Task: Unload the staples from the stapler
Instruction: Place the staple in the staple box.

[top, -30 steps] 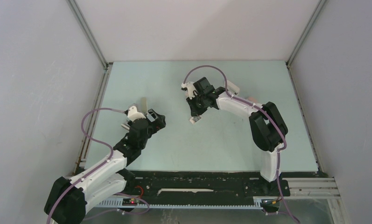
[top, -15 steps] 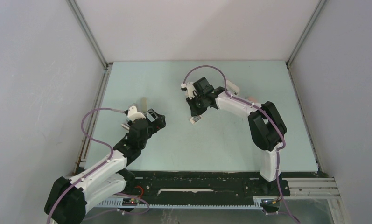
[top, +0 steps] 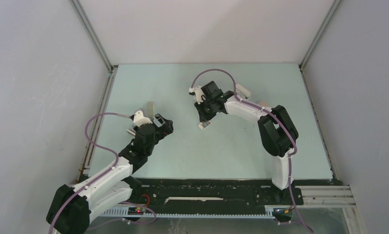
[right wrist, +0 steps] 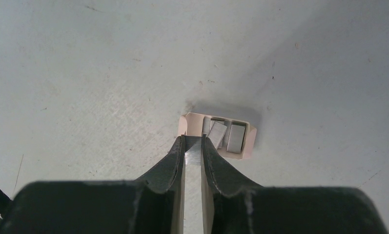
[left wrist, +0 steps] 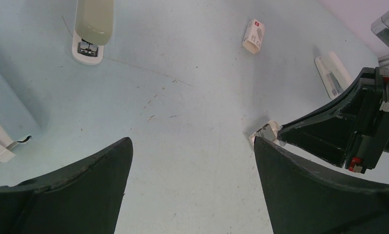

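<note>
My right gripper point(right wrist: 193, 141) is shut on a short silvery strip of staples point(right wrist: 194, 152). It holds the strip at the near left corner of a small beige open tray point(right wrist: 250, 141). More staple strips point(right wrist: 236, 137) lie in that tray. In the top view the right gripper point(top: 202, 120) hangs over the tray point(top: 202, 126) mid-table. A beige stapler point(left wrist: 92, 24) lies on the table ahead and left of my left gripper point(left wrist: 192, 141). That gripper is open and has nothing between its fingers. From above the stapler point(top: 150, 107) sits just beyond the left gripper point(top: 162, 125).
A small white box point(left wrist: 255, 35) lies further back. A second whitish stapler-like piece point(left wrist: 333, 75) lies behind the right arm point(top: 275, 129). Grey walls close in the pale green table point(top: 221, 156) on three sides.
The right arm has drifted very slightly down. Both grippers keep their state, and the staple strip stays gripped.
</note>
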